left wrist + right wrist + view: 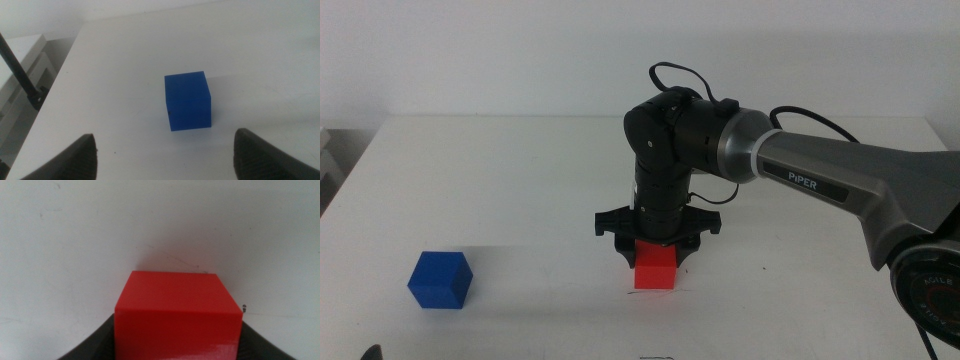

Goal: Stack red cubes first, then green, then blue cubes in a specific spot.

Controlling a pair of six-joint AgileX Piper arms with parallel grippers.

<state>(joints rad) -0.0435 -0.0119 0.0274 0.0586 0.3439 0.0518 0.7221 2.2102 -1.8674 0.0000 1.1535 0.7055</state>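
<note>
In the middle view you have one red cube and one blue cube on the white bench; that makes two cubes, and no green one shows here. The right arm reaches in from the right side and points straight down over the red cube, with the right end effector at the cube's upper part. The red cube sits near the middle of the bench, its base seemingly on the surface, beside a faint thin dark line running along the bench by its lower edge. The blue cube stands alone, well apart from it, toward the left front. Of the left arm you see only a dark tip at the bottom edge.

In the left wrist view you see one blue cube, upright on the bench, lying ahead of the left end effector and between the lines of its two dark jaws, touching neither. Those jaws are spread wide, with nothing between them.

In the right wrist view one red cube fills the lower middle. The right end effector has a dark jaw pressed against each side of it, so it is pinching the red cube. Thin dark pen-like marks show on the bench just beyond the cube.
</note>
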